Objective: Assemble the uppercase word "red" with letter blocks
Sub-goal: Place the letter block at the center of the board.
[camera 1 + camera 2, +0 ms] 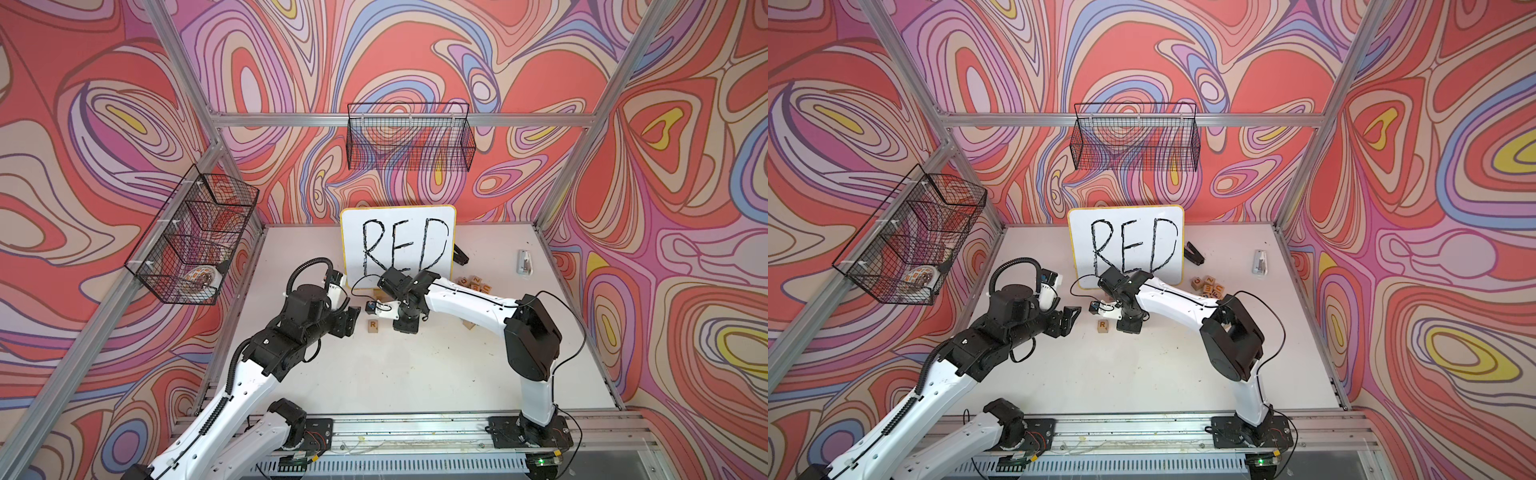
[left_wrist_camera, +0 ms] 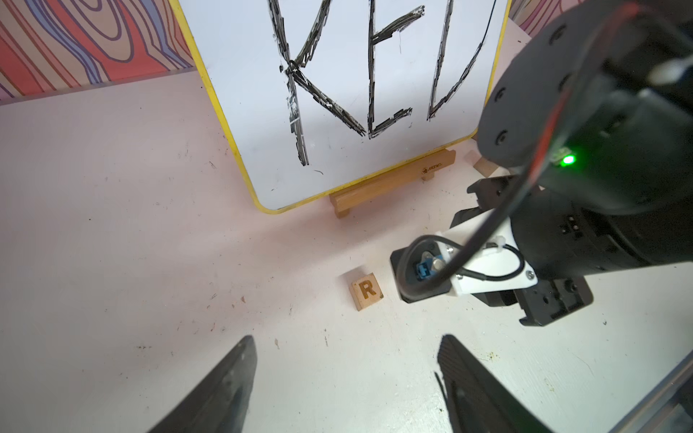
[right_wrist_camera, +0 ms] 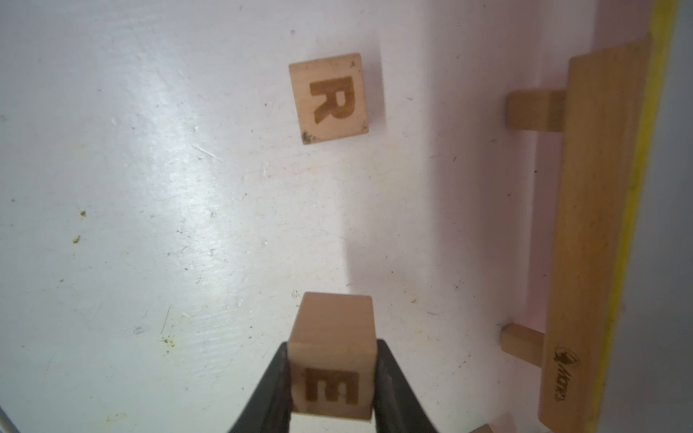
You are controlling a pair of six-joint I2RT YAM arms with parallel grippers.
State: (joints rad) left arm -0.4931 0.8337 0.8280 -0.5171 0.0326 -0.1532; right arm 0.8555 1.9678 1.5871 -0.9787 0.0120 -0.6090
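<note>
Small light-wood R cube: pale tan faces, orange-brown letter, dark smudge at 1 corner.
Small light-wood E cube: same tan, orange-brown letter.
Right gripper, left gripper: black.
Flat counter: off-white, pinkish cast, dark scuffs, few yellow-green specks.
Rectangular whiteboard: white face, yellow rim, black streaky handwritten RED.
Wooden board stand: honey tan.
Walls: swirling contour pattern in coral red, lilac, blue, beige and yellow, with dark outlines.
Rear wire basket, side wire basket: black grid mesh.
Right arm, left arm: white shells, black joints.

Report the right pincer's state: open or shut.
Shut: the right pincer grips the E block, fingers pressed against its two sides in the wrist view.
</note>
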